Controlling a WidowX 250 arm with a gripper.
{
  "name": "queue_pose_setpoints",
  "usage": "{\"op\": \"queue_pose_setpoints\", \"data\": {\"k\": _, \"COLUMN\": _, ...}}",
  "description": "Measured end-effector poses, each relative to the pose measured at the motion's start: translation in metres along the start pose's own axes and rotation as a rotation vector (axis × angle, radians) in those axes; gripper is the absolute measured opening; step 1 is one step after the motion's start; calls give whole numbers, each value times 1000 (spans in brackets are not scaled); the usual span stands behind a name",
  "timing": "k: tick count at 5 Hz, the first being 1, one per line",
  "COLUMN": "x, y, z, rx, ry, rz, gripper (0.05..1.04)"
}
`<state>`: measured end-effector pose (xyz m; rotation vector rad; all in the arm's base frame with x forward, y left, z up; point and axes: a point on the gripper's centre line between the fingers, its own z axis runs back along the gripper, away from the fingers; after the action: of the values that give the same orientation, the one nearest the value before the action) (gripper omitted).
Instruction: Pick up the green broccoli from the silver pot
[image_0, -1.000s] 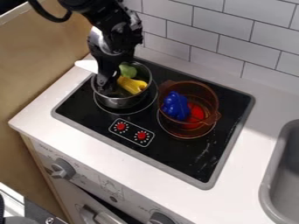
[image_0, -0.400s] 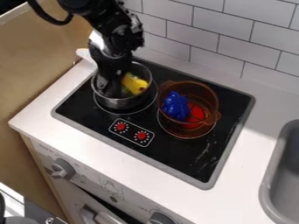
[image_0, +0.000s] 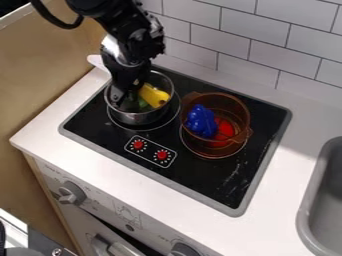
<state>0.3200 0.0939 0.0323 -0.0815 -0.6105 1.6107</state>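
Here's the yellow toy (image_0: 155, 96), lying in the metal pot (image_0: 139, 118), just beside my gripper (image_0: 125, 99) on its sink side. A bit of a green toy (image_0: 143, 103) shows between that yellow and my gripper, down inside the same pot. I'm lowered into the pot, over its half away from the sink, and whether I'm spread, pressed together or pinching something, I cannot tell from here. Right under me, the pot sits on the black cooktop (image_0: 217, 177), on a ringed burner.

Moving outward from me toward the sink, next to my pot, comes the see-through amber pot (image_0: 242, 108), with a blue toy (image_0: 200, 121) and a red toy (image_0: 225, 129) inside, the blue one nearer me. In front of my pot, two red dials (image_0: 150, 150) sit inside a white outline. Behind my gripper, something white (image_0: 97, 62) pokes out past my arm (image_0: 130, 30). Around it all runs the pale counter (image_0: 87, 157), with the grey sink (image_0: 327, 202) well apart from me and the white tiled wall (image_0: 244, 50) at the back. Below the counter's front edge, grey knobs (image_0: 72, 192) stick out of the stove's front panel (image_0: 117, 202).
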Motion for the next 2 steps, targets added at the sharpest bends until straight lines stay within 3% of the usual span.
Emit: {"op": "queue_pose_setpoints", "data": {"k": 2, "x": 2, "y": -3, "z": 20, "rx": 62, "ry": -17, "rz": -10, "gripper": 478}}
